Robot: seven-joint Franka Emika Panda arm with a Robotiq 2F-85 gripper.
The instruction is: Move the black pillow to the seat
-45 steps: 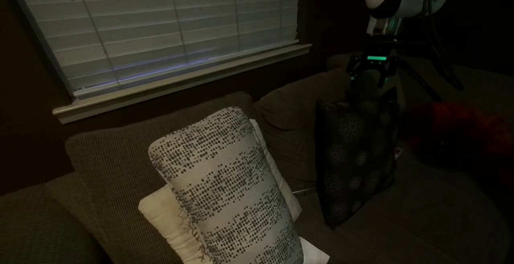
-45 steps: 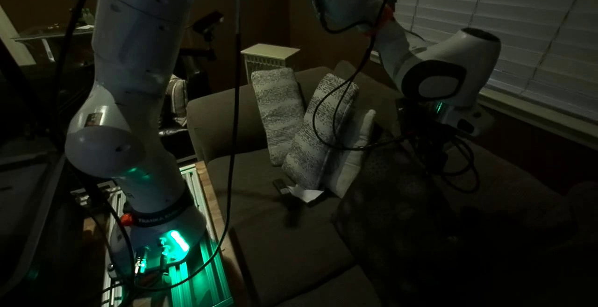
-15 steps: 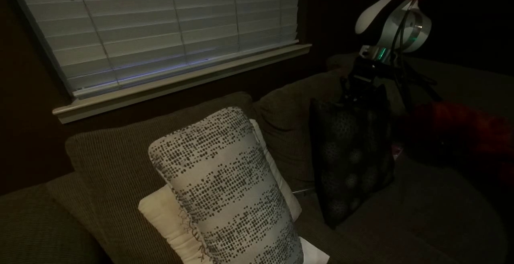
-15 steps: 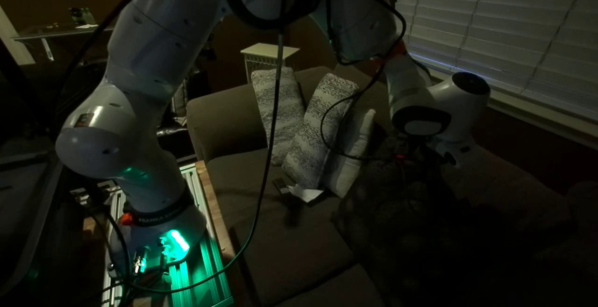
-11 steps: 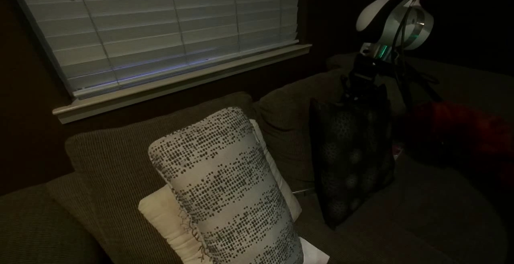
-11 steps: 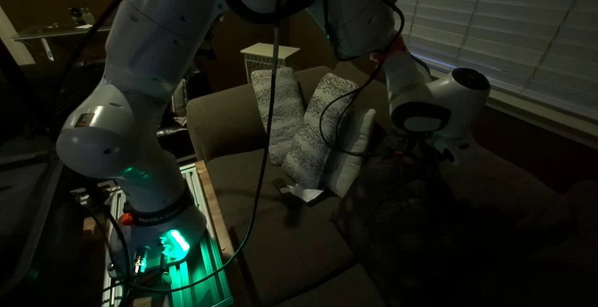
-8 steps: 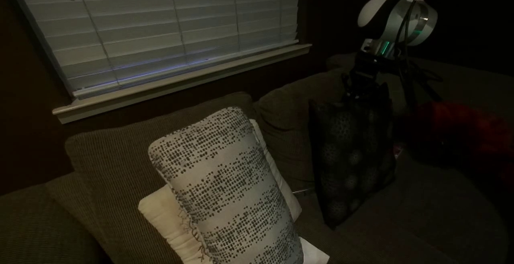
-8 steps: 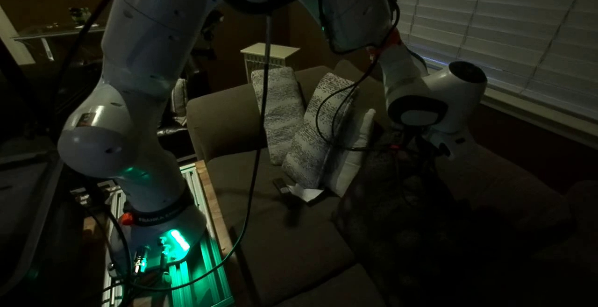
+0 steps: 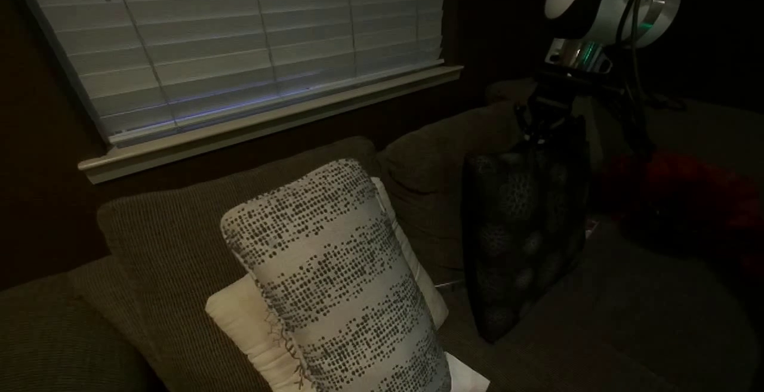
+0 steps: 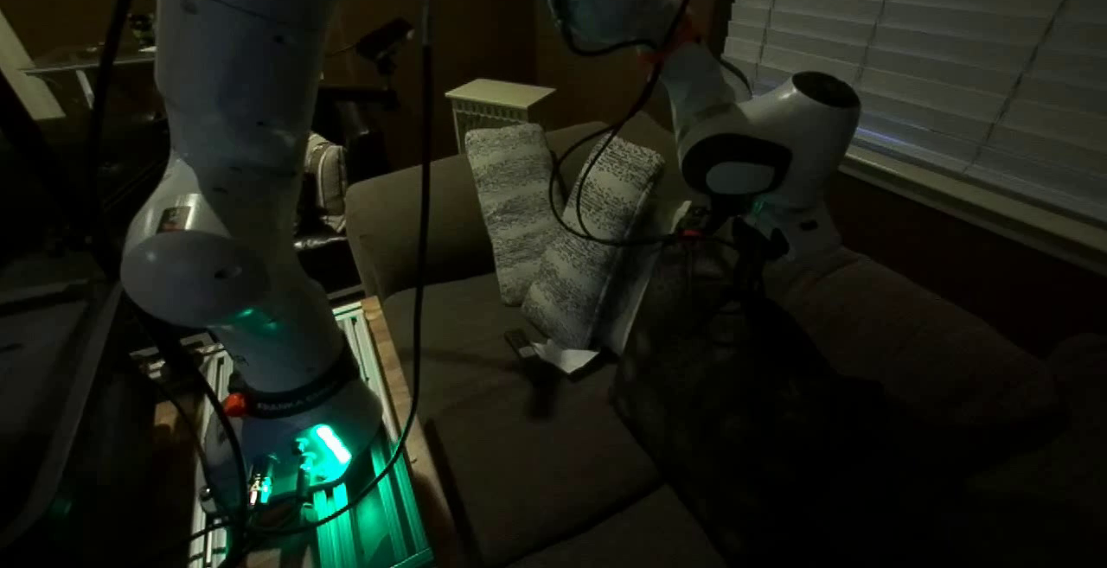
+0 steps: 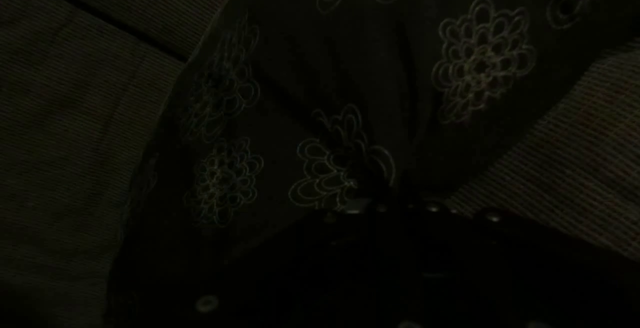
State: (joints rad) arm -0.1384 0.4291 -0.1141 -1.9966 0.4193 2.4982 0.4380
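The black pillow with pale flower outlines stands nearly upright on edge in an exterior view, its lower corner low over the dark seat. Whether that corner still touches the fabric I cannot tell. My gripper comes down from above onto the pillow's top edge. In the wrist view, folds of the black pillow run together to a pinch right at my gripper, which is shut on the cloth. Darkness hides most of the finger surfaces and the pillow's far side.
Speckled pillows and a cream pillow lean beside the black one. White paper and a dark remote lie on the seat. Back cushions and the windowsill stand behind. Something red and fluffy is farther over.
Three seconds ago my gripper hung apart-fingered above the pillow; it then went down and closed on the top edge. In the last half second the arm has risen, and the pillow's top has shifted.
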